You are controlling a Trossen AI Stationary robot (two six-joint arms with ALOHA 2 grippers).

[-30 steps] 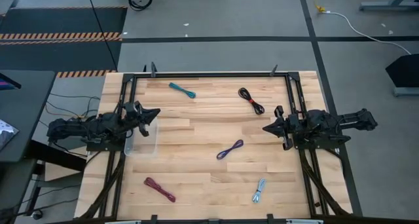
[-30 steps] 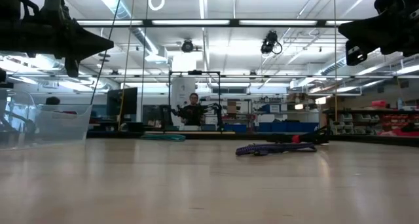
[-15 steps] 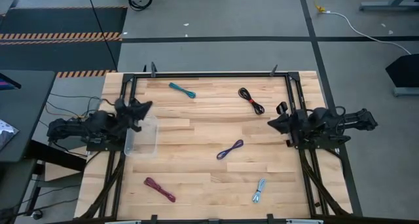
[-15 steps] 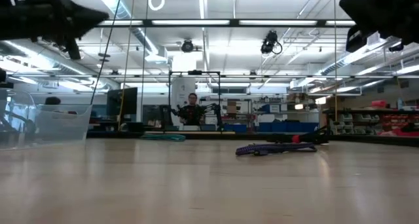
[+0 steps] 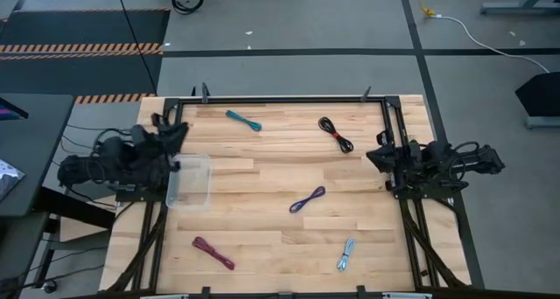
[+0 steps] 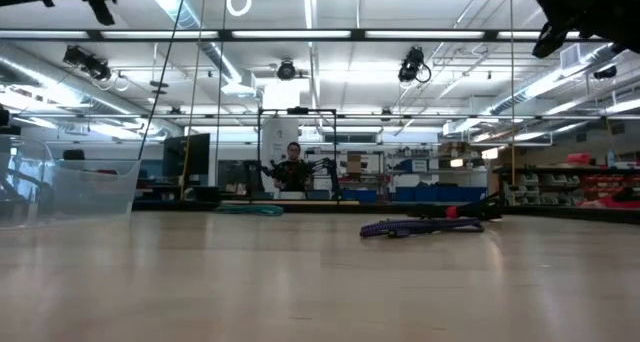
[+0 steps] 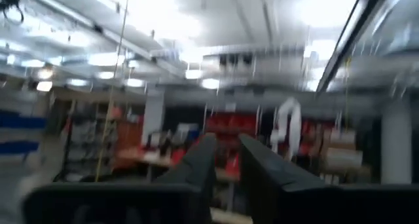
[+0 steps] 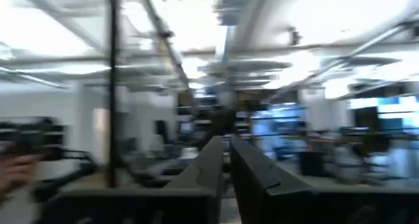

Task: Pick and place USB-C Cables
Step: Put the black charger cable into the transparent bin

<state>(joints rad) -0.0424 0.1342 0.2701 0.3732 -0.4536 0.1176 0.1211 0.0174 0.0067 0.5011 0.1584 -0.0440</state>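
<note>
1. Left gripper sits at the left edge of the light wooden table, just past the far end of the small clear plastic tub, nose pointed toward the far-left corner. Left wrist view looks up at the room ceiling; its two dark fingers stand a little apart with a narrow gap – nothing between them.
2. Right gripper is at the right rail, mid-table, pointing inward. In the right wrist view the fingers are nearly together, only a thin slit visible – nothing held.
3. Teal cable bundle lies near the far edge, left of centre.
4. Black-and-red cable bundle lies near the far edge, right of centre, not far from the right gripper.
5. Purple cable bundle lies mid-table, between the tub and the right arm; low view shows it flat on the wood.
6. Maroon cable bundle lies near the front edge, left side.
7. Pale blue-grey cable bundle lies near the front edge, right side.
8. Tub holds no cable; all five bundles are on bare wood, well apart from one another.
9. Low view – a person stands far back in the room.
</note>
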